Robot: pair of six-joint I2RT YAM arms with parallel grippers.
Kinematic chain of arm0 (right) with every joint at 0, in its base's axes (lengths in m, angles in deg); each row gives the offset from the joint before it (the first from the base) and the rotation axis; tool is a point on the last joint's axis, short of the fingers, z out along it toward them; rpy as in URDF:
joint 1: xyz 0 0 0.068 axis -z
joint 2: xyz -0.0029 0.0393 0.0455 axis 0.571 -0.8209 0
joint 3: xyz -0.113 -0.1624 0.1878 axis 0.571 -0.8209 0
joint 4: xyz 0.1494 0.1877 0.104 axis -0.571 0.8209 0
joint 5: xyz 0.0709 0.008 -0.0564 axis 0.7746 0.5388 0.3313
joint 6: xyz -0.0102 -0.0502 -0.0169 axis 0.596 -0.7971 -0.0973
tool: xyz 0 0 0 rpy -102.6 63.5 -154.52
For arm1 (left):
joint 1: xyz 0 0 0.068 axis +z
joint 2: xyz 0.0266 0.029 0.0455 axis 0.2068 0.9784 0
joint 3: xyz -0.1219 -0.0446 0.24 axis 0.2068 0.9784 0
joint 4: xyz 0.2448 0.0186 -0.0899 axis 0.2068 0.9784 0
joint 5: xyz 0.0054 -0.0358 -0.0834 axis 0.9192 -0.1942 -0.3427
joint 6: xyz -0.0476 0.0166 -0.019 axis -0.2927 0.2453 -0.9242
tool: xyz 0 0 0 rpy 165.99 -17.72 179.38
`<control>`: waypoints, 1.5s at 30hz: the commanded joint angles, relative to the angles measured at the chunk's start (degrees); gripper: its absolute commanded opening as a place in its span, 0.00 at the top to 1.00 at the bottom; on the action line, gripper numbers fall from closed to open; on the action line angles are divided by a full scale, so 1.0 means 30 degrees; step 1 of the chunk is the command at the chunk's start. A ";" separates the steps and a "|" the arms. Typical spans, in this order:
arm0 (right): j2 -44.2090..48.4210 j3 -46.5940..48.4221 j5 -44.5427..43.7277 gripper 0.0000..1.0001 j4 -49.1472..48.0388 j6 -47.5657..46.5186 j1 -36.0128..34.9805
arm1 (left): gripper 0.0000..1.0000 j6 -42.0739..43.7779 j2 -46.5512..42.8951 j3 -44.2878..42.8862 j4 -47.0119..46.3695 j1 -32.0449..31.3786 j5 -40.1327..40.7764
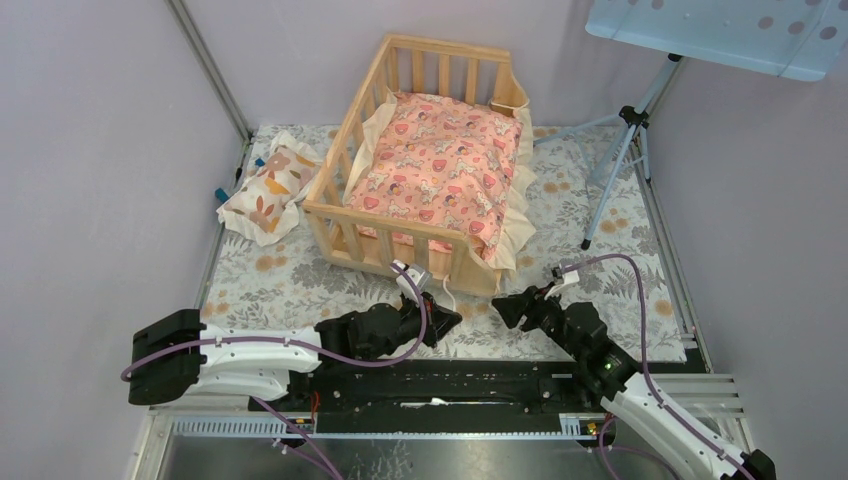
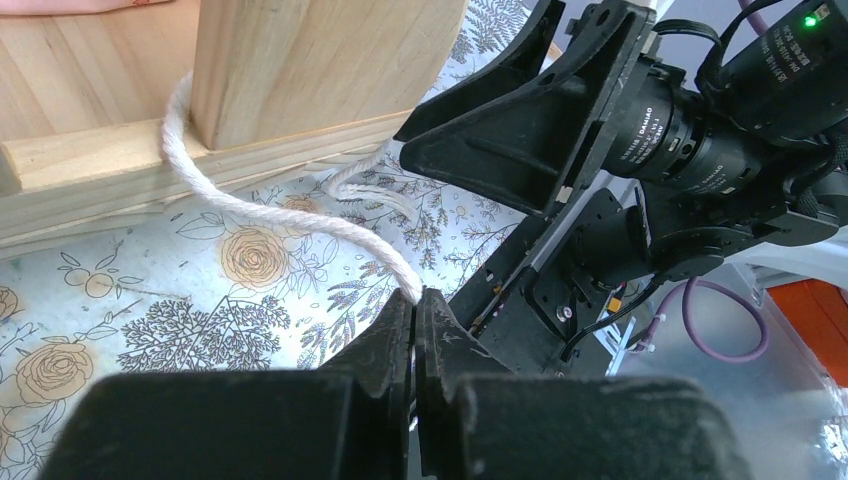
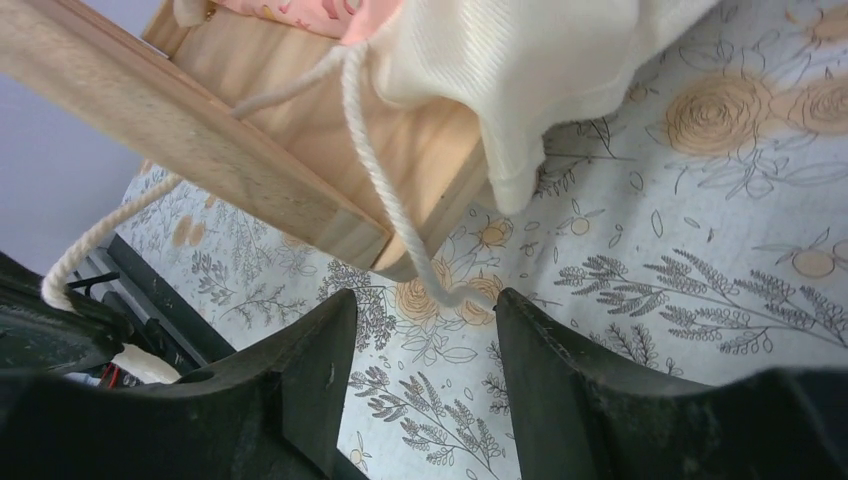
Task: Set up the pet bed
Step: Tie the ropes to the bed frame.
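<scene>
The pet bed [image 1: 336, 172], a light wood crib-like frame, stands mid-table with a pink patterned cushion [image 1: 440, 165] lying in it. The cushion's cream ruffle [image 3: 520, 70] spills over the bed's near right corner. A white cord [image 2: 260, 212] loops round the bed's front corner post [image 2: 290, 60]. My left gripper [image 2: 415, 300] is shut on that cord's end, just in front of the bed [image 1: 452, 318]. Beside it my right gripper [image 1: 503, 305] is open. Its fingertips [image 3: 425, 300] straddle the loose end of a second cord [image 3: 385, 190] hanging from the cushion, without touching it.
A small cream pillow with orange leaf prints [image 1: 268, 187] lies left of the bed. A tripod [image 1: 620, 150] stands at the back right under a pale blue panel [image 1: 720, 30]. The floral tablecloth [image 1: 620, 290] covers the table, with walls close on both sides.
</scene>
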State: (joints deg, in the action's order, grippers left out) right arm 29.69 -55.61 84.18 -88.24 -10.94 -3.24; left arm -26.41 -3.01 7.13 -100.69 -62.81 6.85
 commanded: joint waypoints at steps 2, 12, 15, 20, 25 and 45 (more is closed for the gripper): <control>0.0996 -0.0333 0.0507 0.43 -0.0440 -0.1382 0.0047 | 1.00 0.0168 -0.0421 -0.0654 -0.1238 -0.0077 0.0057; -0.3762 -0.0199 0.1042 0.45 -0.3774 -0.2318 0.0016 | 1.00 0.0328 -0.0507 -0.0748 -0.1132 -0.0077 0.0042; -0.5524 -0.0194 0.0763 0.45 -0.4371 -0.2322 0.0033 | 1.00 0.0306 -0.0545 -0.0778 -0.1023 -0.0079 -0.0011; -0.6785 -0.0618 -0.0374 0.41 -0.7230 -0.2194 0.0005 | 1.00 0.0199 -0.0648 -0.0734 -0.0821 -0.0081 -0.0055; -0.8747 -0.0929 -0.0762 0.40 -1.0218 -0.3064 0.0053 | 1.00 0.0069 -0.0819 -0.0697 -0.0523 -0.0084 -0.0068; -1.0632 -0.0182 0.0158 0.95 -1.0990 -0.4318 0.0031 | 1.00 -0.0098 -0.1900 -0.0085 0.0554 -0.0077 0.0786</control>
State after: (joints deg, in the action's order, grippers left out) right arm -7.71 -55.68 89.31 -122.45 -22.40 -4.23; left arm -26.57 -6.59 7.13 -98.04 -62.81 7.13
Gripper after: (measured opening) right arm 0.105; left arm 0.013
